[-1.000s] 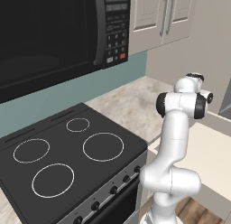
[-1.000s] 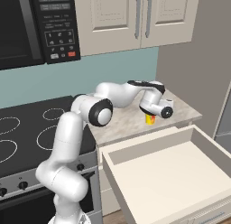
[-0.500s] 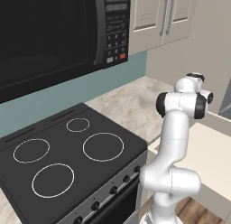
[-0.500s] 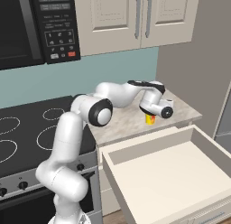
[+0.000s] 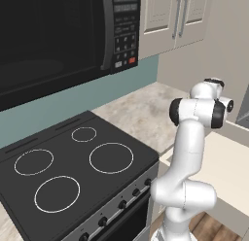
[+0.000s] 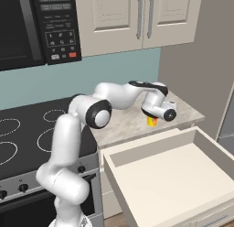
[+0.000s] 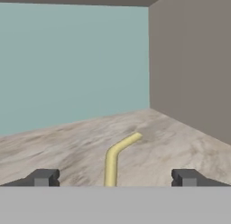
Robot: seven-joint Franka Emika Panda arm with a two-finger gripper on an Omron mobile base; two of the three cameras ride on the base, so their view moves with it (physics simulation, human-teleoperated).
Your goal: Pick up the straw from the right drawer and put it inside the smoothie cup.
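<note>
Evidently the end effector (image 7: 113, 178) hangs with fingers wide apart and nothing gripped, just above the smoothie cup (image 6: 152, 121) on the surface (image 6: 132, 121), the bent yellow straw (image 7: 115, 156) rising between them, seemingly released into the cup.

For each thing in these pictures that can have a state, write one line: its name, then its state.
gripper: open, fingertips far apart, holding nothing.
straw: bent, free between the fingertips, lower end hidden.
smoothie cup: on the counter, mostly hidden under the hand.
right drawer: pulled open, nothing seen on its floor.
upper cabinet doors: shut.
stove burners: dark, unlit.
</note>
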